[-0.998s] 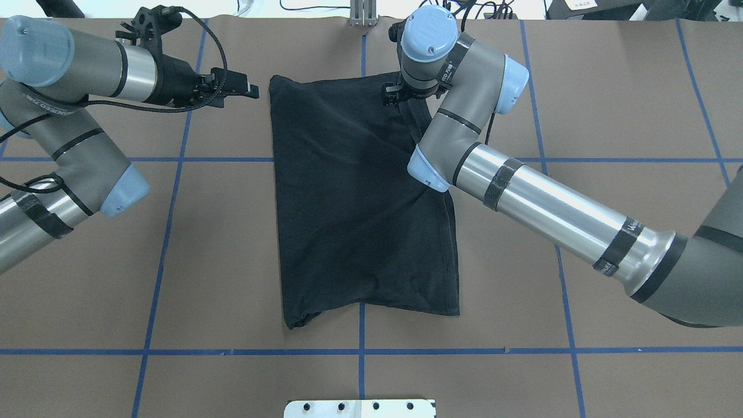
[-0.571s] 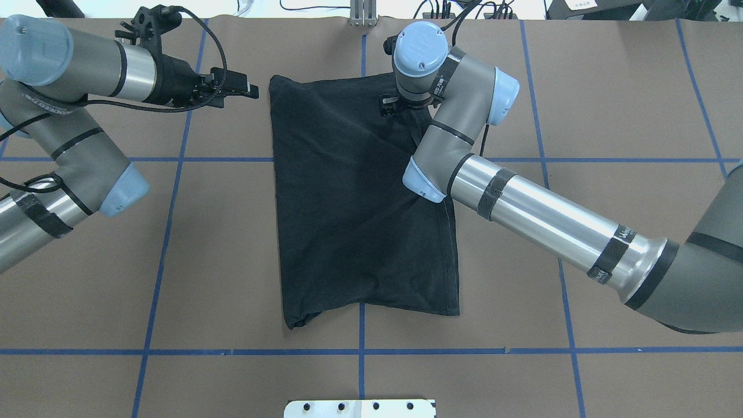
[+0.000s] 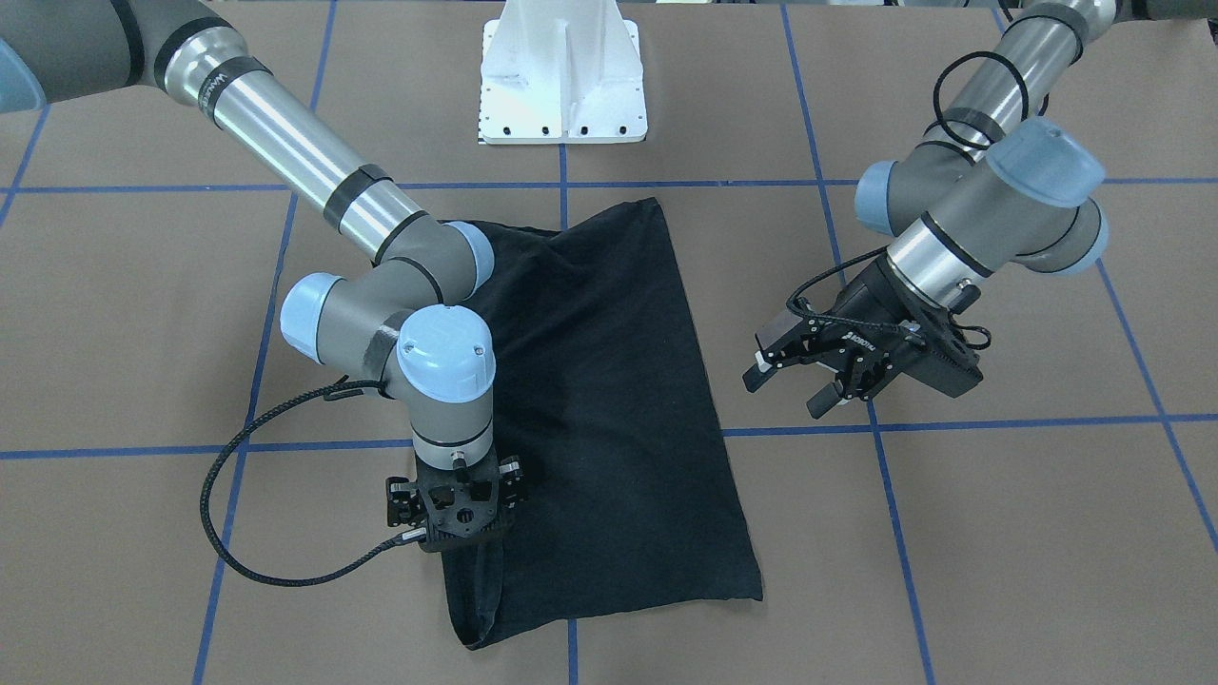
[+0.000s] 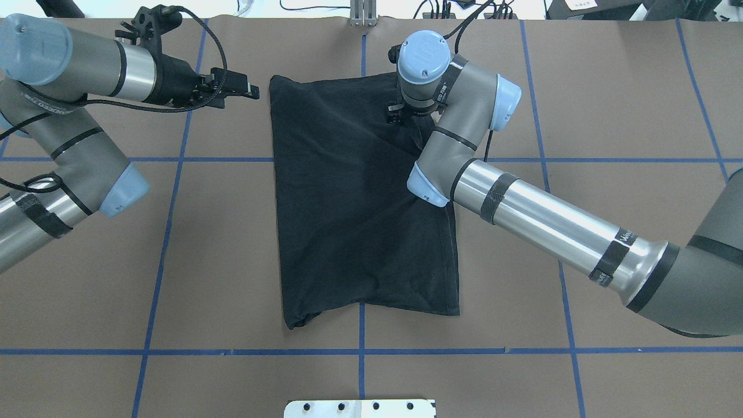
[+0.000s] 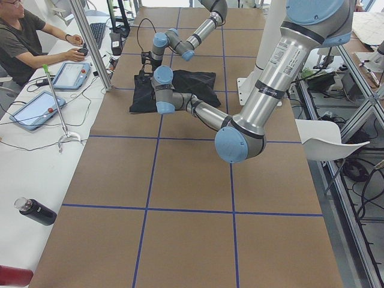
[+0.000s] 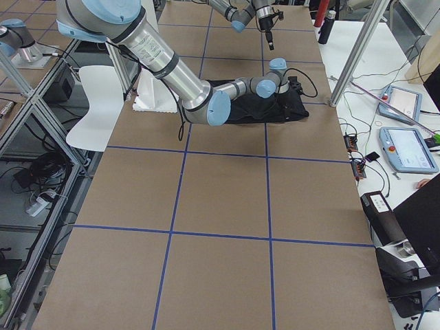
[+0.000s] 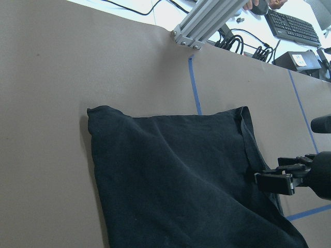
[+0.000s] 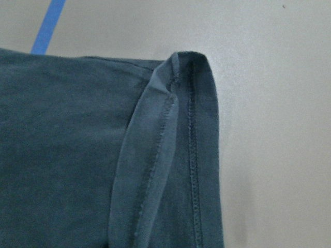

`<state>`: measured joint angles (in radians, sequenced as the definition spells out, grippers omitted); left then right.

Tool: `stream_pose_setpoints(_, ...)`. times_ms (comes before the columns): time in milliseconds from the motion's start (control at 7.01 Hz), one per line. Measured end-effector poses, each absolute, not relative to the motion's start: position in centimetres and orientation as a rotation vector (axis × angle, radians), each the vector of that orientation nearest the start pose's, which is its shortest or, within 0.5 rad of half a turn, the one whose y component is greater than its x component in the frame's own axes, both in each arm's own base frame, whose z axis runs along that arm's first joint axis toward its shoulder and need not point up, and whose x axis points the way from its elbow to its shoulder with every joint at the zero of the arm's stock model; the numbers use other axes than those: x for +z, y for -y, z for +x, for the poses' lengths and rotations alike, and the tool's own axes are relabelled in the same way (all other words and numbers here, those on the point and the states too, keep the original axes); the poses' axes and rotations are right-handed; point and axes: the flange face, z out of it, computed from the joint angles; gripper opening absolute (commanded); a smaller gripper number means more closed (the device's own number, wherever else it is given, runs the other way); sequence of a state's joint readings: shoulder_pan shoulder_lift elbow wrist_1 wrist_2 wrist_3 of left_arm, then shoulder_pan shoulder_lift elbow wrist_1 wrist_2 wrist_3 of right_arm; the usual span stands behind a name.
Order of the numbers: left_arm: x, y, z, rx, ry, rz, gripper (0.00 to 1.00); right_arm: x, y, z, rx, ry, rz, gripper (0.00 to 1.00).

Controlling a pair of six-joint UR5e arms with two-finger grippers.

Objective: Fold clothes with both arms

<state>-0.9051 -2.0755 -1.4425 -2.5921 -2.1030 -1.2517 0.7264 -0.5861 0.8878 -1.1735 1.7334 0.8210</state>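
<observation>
Front view: the black T-shirt [image 3: 609, 381] lies folded flat on the counter [image 3: 999, 533]; my right tool [image 3: 455, 533] points down over its hemmed edge, spread; my left tool [image 3: 785, 392] hangs beside the shirt, fingers spread, empty; overhead: left tool just off the shirt's corner; right wrist: a doubled, stitched hem.

My right pincer [image 3: 457, 533] points down into the black shirt [image 3: 609, 400], its tips apart. From above, my right arm [image 4: 467, 104] hides it.
</observation>
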Motion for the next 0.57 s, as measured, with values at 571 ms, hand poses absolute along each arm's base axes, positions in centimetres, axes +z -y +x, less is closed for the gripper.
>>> stream_pose_setpoints(571,30.7,57.9,35.1,-0.112,-1.359,0.417,1.0,30.7,68.5,-54.4,-0.092,0.597,0.362,0.99)
